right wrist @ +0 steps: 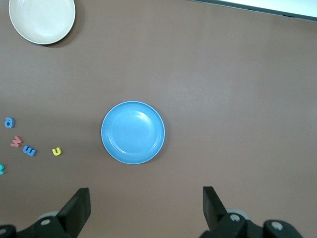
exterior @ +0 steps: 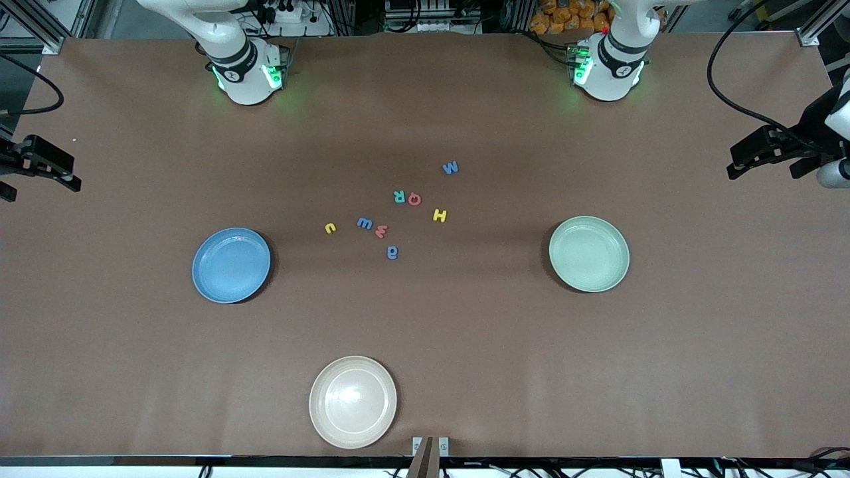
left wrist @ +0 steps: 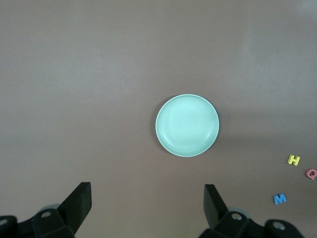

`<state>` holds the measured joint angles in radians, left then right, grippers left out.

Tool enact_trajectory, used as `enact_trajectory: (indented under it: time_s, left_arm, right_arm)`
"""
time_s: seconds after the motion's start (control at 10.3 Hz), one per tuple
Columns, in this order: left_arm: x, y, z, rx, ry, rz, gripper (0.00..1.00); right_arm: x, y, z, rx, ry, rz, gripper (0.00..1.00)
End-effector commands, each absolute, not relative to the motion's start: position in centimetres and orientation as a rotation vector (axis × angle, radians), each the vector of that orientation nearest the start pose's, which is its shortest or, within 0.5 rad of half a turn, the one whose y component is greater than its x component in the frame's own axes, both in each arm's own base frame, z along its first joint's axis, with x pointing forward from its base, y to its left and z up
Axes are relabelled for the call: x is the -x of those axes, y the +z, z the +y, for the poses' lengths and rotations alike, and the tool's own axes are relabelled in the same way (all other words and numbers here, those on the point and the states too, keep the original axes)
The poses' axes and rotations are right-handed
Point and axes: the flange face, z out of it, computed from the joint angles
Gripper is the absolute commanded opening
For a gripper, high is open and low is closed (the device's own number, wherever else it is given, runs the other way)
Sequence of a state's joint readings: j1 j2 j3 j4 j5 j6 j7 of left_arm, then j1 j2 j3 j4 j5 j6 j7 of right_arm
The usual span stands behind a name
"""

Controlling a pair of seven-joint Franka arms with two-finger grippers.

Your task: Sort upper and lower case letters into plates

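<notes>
Eight letters (exterior: 398,212) scattered mid-tabletop between blue plate (exterior: 231,265) and mint plate (exterior: 589,253). Left tool (left wrist: 147,206) open, up over the mint plate; right tool (right wrist: 146,208) open, up over the blue plate.

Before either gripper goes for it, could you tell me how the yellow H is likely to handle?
The yellow H looks tiny and flat, so probably light and apt to slide if nudged. Lying flush on the table, it offers little edge to pinch.
</notes>
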<state>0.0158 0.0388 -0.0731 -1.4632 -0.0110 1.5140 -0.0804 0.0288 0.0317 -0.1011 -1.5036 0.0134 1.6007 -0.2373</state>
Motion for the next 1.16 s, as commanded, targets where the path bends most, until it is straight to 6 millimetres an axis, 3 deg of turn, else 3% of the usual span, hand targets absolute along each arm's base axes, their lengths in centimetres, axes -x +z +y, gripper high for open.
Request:
enact_trajectory:
  time_s: [0.0,0.29,0.48,0.78,0.97,1.07]
  left_arm:
    - [-55.3,65.2,-3.3,3.180,-0.016,-0.006,1.00]
    - [-55.8,64.7,-3.3,3.172,-0.005,0.000,1.00]
    - [-56.6,62.9,-4.3,3.164,0.046,0.018,1.00]
    - [-57.7,58.9,-9.5,3.177,0.166,-0.004,1.00]
    - [-58.3,56.2,-15.0,3.183,0.205,-0.114,1.00]
    - [-58.9,53.9,-18.4,3.186,0.217,-0.218,1.00]
  right_arm:
    - [-56.7,64.4,-3.8,3.126,-0.099,-0.239,1.00]
    - [-56.8,64.2,-3.9,3.126,-0.094,-0.236,1.00]
    - [-57.0,63.8,-3.8,3.126,-0.084,-0.238,1.00]
    - [-57.8,62.8,-3.2,3.120,-0.081,-0.254,1.00]
    - [-58.0,62.3,-3.5,3.117,-0.064,-0.288,1.00]
    - [-58.2,61.5,-3.5,3.116,-0.041,-0.292,1.00]
